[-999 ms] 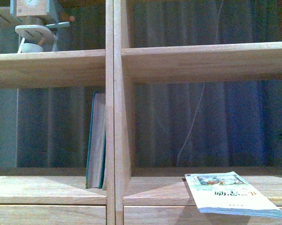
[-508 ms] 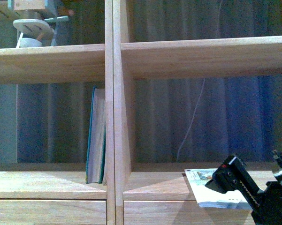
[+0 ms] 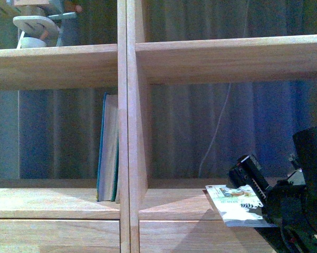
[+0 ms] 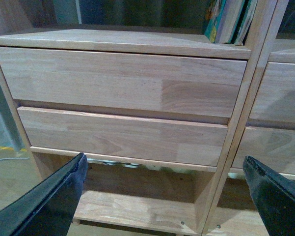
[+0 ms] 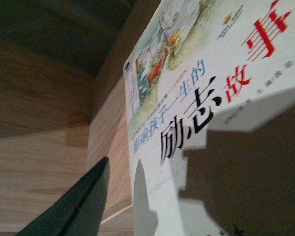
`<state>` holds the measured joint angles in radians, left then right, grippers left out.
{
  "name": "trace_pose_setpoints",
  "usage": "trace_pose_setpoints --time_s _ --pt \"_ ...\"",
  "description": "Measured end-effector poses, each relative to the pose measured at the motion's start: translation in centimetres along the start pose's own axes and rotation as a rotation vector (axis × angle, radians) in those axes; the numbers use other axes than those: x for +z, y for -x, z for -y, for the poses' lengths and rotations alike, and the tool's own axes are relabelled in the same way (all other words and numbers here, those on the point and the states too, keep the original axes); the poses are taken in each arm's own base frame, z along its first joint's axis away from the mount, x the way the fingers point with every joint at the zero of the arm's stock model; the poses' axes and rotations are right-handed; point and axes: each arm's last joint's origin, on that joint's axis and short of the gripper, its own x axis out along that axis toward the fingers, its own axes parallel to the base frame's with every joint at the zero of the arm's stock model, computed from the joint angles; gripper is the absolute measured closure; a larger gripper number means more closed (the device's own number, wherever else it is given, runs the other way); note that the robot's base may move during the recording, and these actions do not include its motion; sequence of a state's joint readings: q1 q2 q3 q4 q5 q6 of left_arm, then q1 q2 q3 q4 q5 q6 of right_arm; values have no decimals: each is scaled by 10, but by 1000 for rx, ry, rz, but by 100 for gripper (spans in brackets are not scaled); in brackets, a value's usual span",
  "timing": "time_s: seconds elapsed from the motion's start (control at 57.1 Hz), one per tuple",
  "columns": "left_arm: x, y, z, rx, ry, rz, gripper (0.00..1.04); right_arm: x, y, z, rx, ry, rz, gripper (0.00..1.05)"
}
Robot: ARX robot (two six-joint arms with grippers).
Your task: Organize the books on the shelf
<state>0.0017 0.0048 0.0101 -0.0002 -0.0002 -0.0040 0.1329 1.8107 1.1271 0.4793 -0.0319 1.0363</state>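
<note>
one paperback (image 3: 230, 203) lies on the light-wood shelf (image 3: 171, 210)

Right gripper (image 5: 147, 164) astride the white paperback (image 5: 186, 93)
The book lies flat on the light-wood shelf (image 5: 39, 147); one dark finger (image 5: 73, 206) hangs just outside its edge, while a blurred dark mass opposite that finger overlaps the illustrated cover.

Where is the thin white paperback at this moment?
In the front view the white paperback lies flat in the lower compartment right of the central divider, near the right gripper.
</note>
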Motion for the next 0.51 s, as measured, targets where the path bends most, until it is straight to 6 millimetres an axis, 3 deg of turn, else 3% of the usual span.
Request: trace_pose_setpoints --time_s 0.35,0.456,0.508 --pt "0 0 0 0 0 0 7 -2 10 4 43 -34 22 95" --pt "0 0 0 -2 1 0 7 4 21 -3 82 -50 40 97" --pt "1 -1 -1 -91 50 -30 7 9 28 -6 101 -50 52 97"
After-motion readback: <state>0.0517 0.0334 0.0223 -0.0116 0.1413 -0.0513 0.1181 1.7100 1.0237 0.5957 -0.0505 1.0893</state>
